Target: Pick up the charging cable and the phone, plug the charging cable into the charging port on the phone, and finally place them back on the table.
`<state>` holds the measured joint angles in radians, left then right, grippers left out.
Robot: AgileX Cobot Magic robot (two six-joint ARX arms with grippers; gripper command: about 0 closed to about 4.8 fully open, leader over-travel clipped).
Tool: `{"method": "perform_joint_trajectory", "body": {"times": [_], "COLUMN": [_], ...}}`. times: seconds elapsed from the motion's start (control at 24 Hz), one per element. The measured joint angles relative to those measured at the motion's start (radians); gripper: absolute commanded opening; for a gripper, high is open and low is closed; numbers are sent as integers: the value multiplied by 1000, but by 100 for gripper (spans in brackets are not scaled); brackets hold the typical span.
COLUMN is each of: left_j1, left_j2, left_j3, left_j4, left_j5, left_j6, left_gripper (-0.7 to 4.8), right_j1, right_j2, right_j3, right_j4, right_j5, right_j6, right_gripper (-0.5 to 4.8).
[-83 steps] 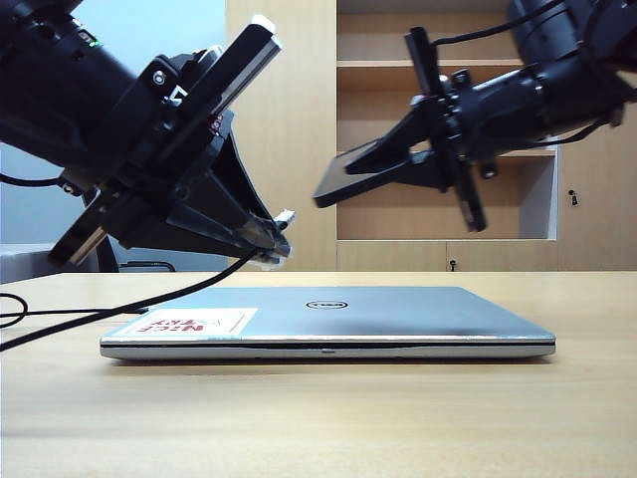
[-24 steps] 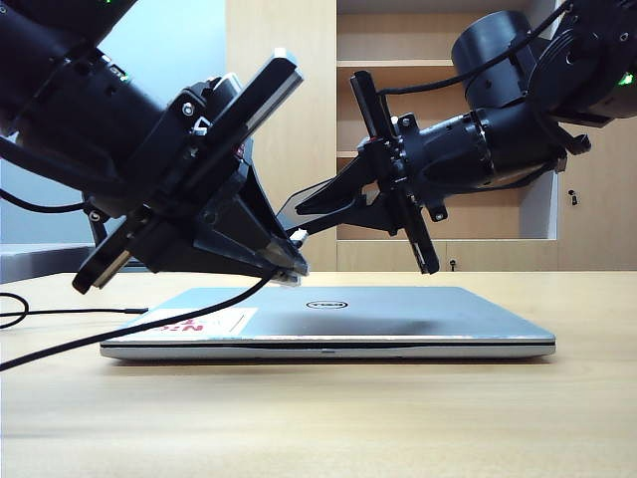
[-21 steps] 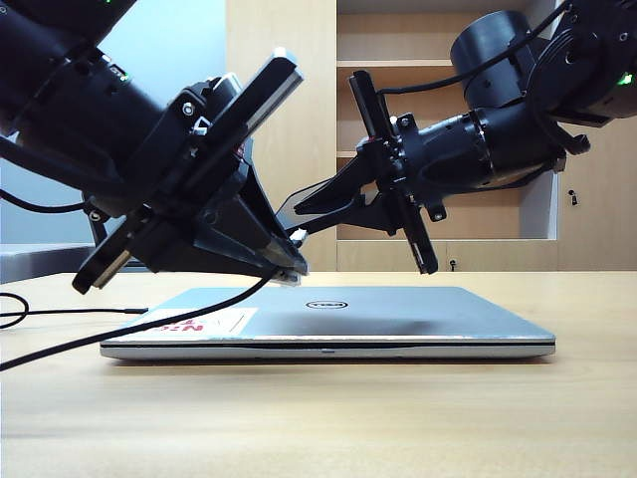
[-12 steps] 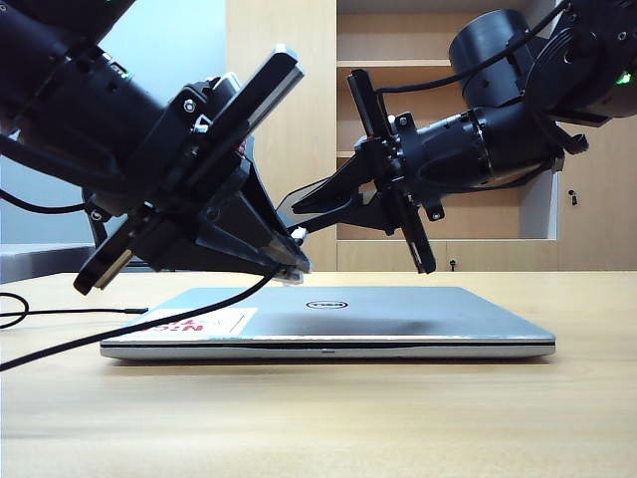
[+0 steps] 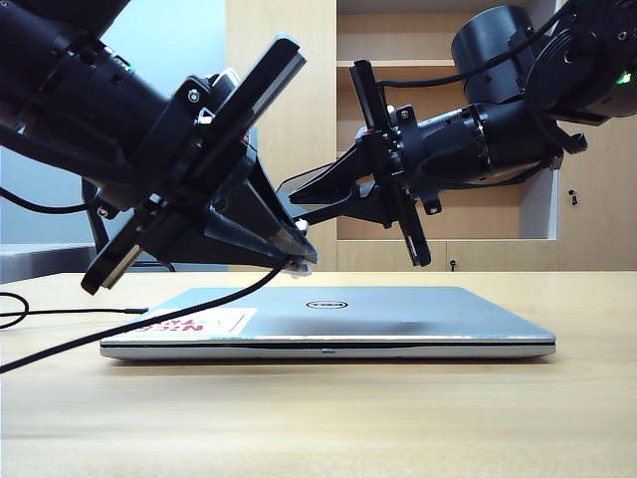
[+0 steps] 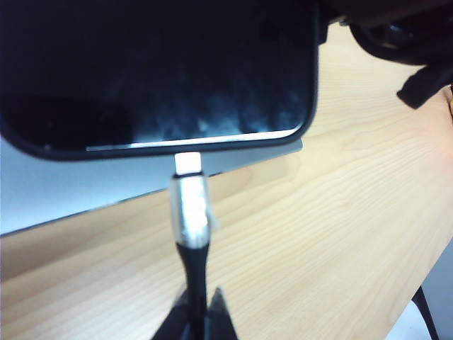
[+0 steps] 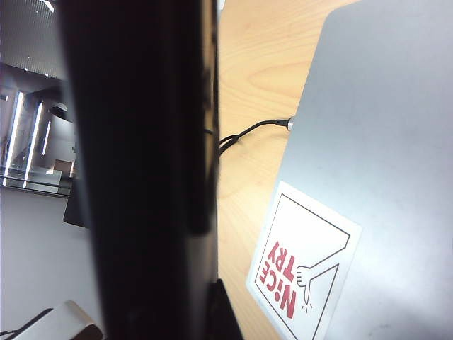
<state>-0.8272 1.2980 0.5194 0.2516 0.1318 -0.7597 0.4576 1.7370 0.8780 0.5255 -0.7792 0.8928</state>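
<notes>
With the left gripper [image 6: 197, 322] clamped on the cable [image 6: 192, 265] at the phone's [image 6: 156, 71] six o'clock edge and the right gripper [image 5: 299, 199] gripping the phone above the laptop [image 5: 398, 314], the plug [image 6: 190, 205] should be pushed straight in, not angled.

Cut off by the picture's edges in the left wrist view: most of the phone [image 6: 156, 67], with only its lower edge showing, and the left gripper [image 6: 197, 312], reduced to dark fingertips pinched on the charging cable [image 6: 191, 212] at the bottom edge. Blurred beyond telling in the right wrist view: the dark slab [image 7: 138, 163] filling the left half, with the right gripper's jaws nowhere to be made out there. Hidden in the exterior view: the plug's meeting with the phone, behind the left gripper [image 5: 299, 254] near the frame's middle, and both arms clipped at the upper corners.
</notes>
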Motion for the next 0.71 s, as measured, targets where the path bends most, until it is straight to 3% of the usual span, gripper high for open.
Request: {"method": "perform_joint_trajectory", "body": {"times": [0.63, 0.71], "left_j1": [-1, -1], "left_j2": [0, 0], "left_j3": [0, 0], "left_j4": [6, 7], "left_j5": [11, 11], "left_j6": [0, 1], "left_gripper": [-4, 29], "right_j1": [-2, -2], "right_j2": [0, 0], "right_j3": [1, 1], "right_j4": [1, 2], "right_j5": [-74, -68], "right_j6": [-37, -38], "right_gripper": [-6, -6]}}
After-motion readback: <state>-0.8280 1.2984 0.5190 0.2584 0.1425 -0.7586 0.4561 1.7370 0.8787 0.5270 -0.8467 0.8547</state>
